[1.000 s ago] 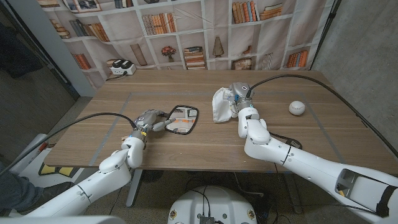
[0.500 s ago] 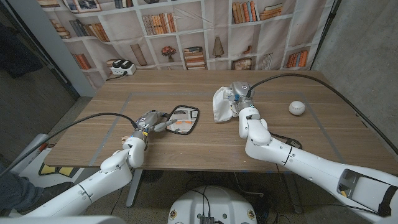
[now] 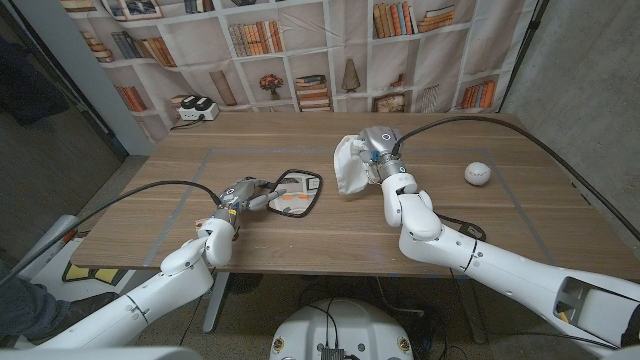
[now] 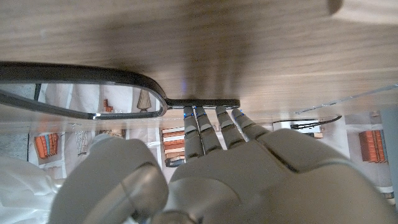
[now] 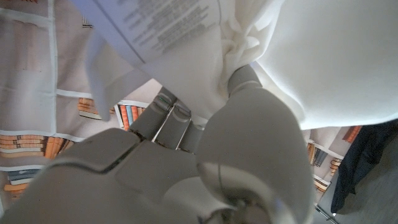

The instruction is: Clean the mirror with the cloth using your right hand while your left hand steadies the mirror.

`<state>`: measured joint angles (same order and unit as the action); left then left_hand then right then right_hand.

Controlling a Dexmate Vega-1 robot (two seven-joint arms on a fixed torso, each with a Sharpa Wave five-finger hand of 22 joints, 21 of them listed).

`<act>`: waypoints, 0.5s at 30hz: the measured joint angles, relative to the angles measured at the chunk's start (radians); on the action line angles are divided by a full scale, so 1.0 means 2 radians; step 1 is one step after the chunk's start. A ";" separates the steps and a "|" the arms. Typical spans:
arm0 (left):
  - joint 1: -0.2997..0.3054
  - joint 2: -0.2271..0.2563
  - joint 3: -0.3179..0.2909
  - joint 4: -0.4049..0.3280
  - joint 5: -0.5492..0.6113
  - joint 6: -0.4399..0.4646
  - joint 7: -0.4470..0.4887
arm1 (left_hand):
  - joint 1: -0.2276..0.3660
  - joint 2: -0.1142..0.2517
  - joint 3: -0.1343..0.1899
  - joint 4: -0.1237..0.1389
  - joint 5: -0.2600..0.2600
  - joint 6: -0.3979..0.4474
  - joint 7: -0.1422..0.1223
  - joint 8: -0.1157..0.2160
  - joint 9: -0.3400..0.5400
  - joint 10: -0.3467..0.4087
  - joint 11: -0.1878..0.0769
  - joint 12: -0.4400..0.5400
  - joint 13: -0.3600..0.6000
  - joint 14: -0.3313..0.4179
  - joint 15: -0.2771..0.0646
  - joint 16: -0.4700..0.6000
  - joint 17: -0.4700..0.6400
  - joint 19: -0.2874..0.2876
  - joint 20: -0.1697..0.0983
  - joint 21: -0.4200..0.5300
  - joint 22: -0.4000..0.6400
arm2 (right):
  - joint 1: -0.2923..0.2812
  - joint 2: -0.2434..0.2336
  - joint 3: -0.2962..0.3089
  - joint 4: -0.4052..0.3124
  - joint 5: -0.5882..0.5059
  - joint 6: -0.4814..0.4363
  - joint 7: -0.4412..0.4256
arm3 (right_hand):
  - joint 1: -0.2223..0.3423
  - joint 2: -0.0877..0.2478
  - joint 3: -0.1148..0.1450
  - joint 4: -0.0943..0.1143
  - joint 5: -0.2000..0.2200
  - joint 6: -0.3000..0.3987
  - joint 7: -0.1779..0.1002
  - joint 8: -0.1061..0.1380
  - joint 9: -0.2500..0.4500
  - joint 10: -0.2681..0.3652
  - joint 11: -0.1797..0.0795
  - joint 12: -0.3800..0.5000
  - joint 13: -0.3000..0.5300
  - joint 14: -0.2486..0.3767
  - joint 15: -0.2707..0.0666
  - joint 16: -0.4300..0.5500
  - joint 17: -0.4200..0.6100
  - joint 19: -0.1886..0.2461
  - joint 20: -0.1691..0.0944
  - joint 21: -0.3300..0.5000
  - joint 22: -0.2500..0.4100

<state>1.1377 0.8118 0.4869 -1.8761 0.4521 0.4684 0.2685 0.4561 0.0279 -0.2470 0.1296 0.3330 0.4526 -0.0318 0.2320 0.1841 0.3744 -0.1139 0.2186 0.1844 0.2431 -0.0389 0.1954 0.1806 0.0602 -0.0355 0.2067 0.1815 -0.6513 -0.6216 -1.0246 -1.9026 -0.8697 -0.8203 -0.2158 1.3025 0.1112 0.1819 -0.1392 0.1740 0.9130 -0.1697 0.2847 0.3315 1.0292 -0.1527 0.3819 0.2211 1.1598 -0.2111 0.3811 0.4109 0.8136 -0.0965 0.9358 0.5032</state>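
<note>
Right robot hand gripping white cloth, lifted off counter, near hand mirror. Left robot hand partly open beside mirror handle.
Left wrist: fingers beside handle; glass likely fragile, slippery.
Right wrist: cloth bunched, soft, light.
</note>
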 measured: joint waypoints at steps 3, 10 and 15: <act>0.000 0.002 0.000 -0.003 0.000 0.000 0.000 | 0.000 0.000 -0.002 -0.002 0.000 -0.003 0.003 -0.002 0.000 -0.002 0.002 -0.004 0.001 0.000 0.000 0.000 0.000 0.000 0.000 0.000 0.000 | -0.001 0.000 0.002 -0.001 -0.009 0.016 0.005 | 0.000 0.000 0.000 0.000 0.000 0.000 0.000 0.000 0.000 0.000 0.000 0.000 0.000 0.000 0.000 0.000 0.000 -0.002 -0.002 0.002 0.000; 0.004 0.004 -0.001 -0.010 0.000 0.000 -0.001 | 0.007 -0.007 -0.006 -0.006 0.006 -0.017 0.003 -0.009 0.000 -0.013 0.005 -0.009 0.001 -0.009 0.000 -0.004 0.000 0.000 0.000 -0.002 0.000 | -0.001 0.003 0.003 0.003 -0.027 0.054 0.026 | 0.000 0.000 0.000 0.000 0.000 0.000 0.000 0.000 0.000 0.000 0.000 0.000 0.000 0.000 0.000 0.000 0.002 -0.004 0.001 0.002 0.000; 0.007 0.006 -0.002 -0.015 0.002 0.002 0.000 | 0.014 -0.010 -0.008 -0.008 0.010 -0.026 0.002 -0.014 0.001 -0.019 0.006 -0.011 0.001 -0.015 0.000 -0.006 -0.002 0.000 0.000 -0.002 -0.002 | 0.004 0.008 0.005 0.012 -0.038 0.083 0.042 | 0.001 -0.001 0.000 0.000 0.000 0.000 0.000 0.000 0.000 0.000 0.000 0.000 0.000 0.000 0.000 0.000 0.002 -0.004 0.001 0.004 0.000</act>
<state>1.1522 0.8228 0.4829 -1.9065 0.4560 0.4726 0.2685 0.4849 0.0085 -0.2634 0.1131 0.3532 0.4008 -0.0276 0.2040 0.1857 0.3365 -0.1021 0.1958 0.1863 0.2134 -0.0388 0.1844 0.1765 0.0602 -0.0355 0.2028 0.1766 -0.6442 -0.6062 -1.0149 -1.8781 -0.9456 -0.6534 -0.1319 1.3039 0.1098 0.1819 -0.1392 0.1739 0.9129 -0.1697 0.2846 0.3321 1.0291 -0.1527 0.3819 0.2211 1.1598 -0.2112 0.3810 0.4156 0.8047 -0.0947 0.9433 0.5031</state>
